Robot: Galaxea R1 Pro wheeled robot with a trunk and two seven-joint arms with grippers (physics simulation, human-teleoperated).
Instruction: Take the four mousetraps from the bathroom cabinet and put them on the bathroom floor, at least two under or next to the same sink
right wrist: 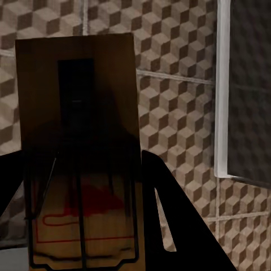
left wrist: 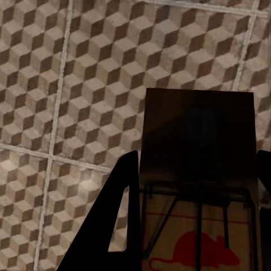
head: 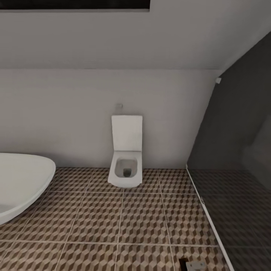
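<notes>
Wrist views: left gripper and right gripper each clamp a mousetrap between jaws over bathroom floor; a loosened grip risks dropping one.

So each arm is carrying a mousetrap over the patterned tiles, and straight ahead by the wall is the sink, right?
Not the sink: the head view shows a toilet ahead by the wall. The rest holds; each wrist view shows a mousetrap between the jaws over the tiles.
</notes>
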